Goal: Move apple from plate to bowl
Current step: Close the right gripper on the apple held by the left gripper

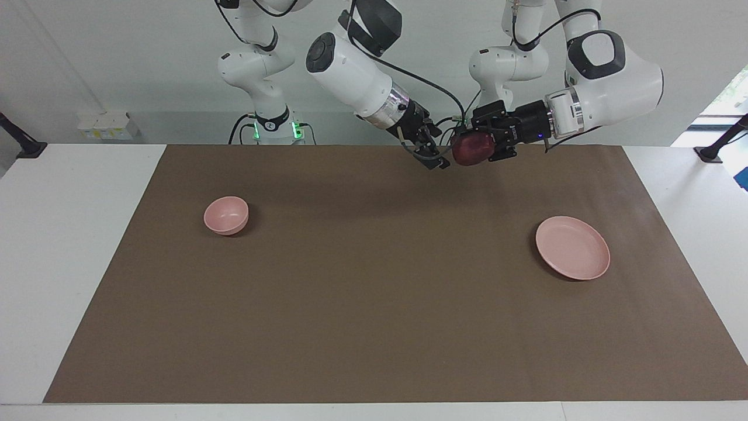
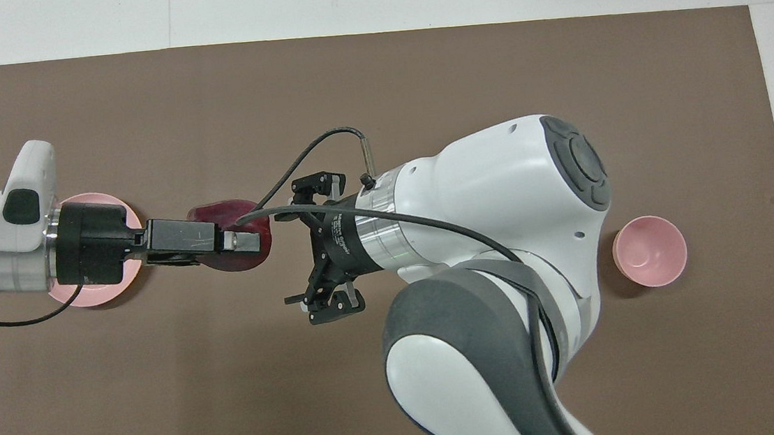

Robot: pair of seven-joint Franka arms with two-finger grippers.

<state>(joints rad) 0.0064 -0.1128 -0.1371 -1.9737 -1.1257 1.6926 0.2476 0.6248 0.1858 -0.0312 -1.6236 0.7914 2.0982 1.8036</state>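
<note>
My left gripper is shut on the dark red apple and holds it high above the mat, near the middle of the robots' edge. In the overhead view the left gripper lies across the apple. My right gripper is open, its fingers spread wide, right beside the apple and facing it; it also shows in the overhead view. The pale pink plate lies empty toward the left arm's end, partly hidden under the left arm in the overhead view. The pink bowl stands empty toward the right arm's end and shows in the overhead view.
A brown mat covers most of the white table. The right arm's bulky elbow hides much of the mat's middle in the overhead view.
</note>
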